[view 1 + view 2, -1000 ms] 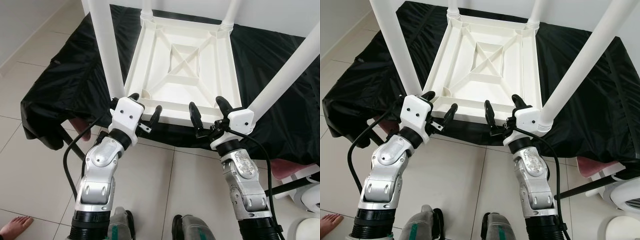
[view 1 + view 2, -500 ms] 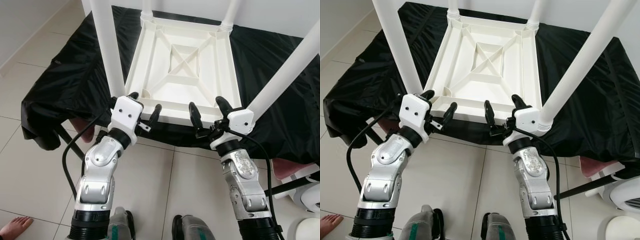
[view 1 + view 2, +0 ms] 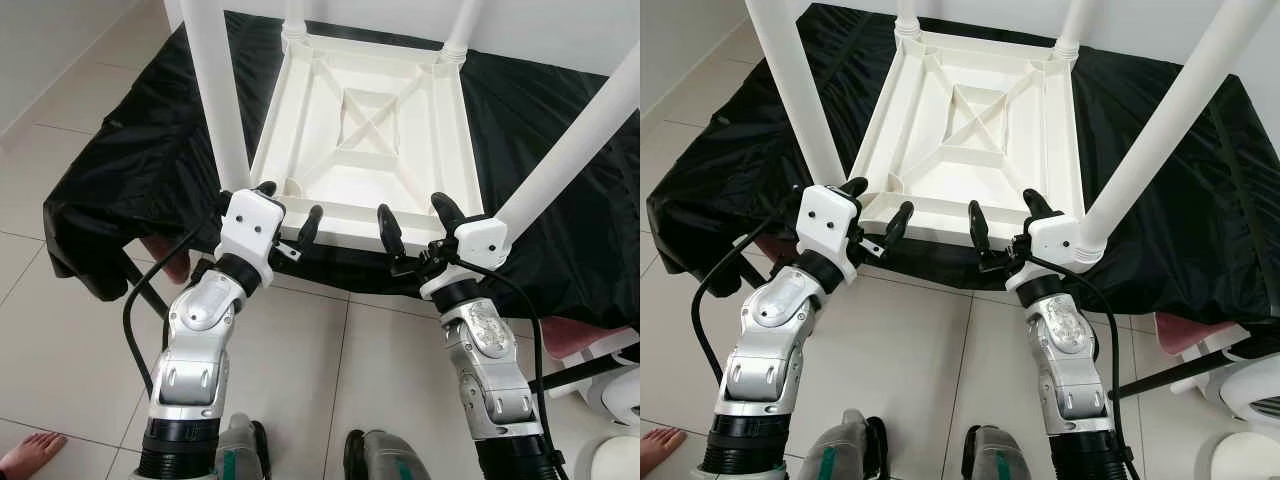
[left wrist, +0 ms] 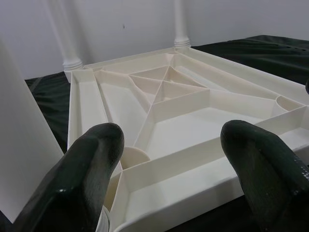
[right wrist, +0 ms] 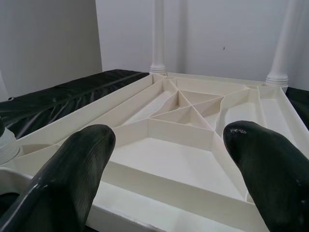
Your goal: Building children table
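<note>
Here the children's table (image 3: 365,130) lies upside down on a black cloth (image 3: 130,160), its four legs (image 3: 215,90) pointing up, so the ribbed underside faces both hands. The left hand (image 3: 285,215) and right hand (image 3: 412,220) sit just at the near rim, both released and gripping nothing. For now, both hands are holding still.

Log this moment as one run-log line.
stage: idle | white table: upside down on black cloth | left end effector: open at near edge | right end effector: open at near edge
</note>
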`<state>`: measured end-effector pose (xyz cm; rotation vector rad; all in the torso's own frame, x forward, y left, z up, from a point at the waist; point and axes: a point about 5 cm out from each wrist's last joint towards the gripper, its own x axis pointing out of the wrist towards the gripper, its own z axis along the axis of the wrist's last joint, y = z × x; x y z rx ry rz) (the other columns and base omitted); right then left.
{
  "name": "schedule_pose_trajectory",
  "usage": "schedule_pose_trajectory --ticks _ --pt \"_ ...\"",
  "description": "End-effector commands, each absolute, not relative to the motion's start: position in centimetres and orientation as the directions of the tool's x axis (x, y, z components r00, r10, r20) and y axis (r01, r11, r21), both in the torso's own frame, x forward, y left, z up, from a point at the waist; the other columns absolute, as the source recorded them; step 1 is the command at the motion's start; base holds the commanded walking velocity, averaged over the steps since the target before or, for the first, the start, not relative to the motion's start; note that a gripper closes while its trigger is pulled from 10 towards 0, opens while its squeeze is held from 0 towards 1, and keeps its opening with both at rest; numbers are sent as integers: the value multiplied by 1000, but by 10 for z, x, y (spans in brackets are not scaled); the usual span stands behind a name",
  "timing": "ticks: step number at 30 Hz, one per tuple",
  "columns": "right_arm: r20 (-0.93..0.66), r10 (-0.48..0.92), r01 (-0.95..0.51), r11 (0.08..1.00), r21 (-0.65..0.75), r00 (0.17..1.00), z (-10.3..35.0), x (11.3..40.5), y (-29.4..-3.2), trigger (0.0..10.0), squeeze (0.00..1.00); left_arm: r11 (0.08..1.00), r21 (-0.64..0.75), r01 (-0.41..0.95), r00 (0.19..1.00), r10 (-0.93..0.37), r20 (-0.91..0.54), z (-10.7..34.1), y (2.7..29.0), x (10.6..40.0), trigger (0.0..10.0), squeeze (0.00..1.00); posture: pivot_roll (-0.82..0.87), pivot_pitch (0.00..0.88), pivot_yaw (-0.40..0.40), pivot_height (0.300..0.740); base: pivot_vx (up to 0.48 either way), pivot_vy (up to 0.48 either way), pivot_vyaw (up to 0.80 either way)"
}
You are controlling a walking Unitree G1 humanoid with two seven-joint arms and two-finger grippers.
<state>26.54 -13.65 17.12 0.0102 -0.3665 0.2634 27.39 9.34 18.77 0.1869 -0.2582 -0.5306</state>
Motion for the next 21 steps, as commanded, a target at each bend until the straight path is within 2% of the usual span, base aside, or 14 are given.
schedule_pose_trajectory --ticks 1,21 --pt "346 240 -244 969 -34 907 168 265 -139 10000 0 946 108 305 910 -322 260 191 90 275 10000 0 44 93 -46 740 0 0 0" --pt "347 238 -241 970 -33 907 168 266 -139 10000 0 947 104 305 909 -322 264 192 90 276 10000 0 44 91 -46 740 0 0 0"
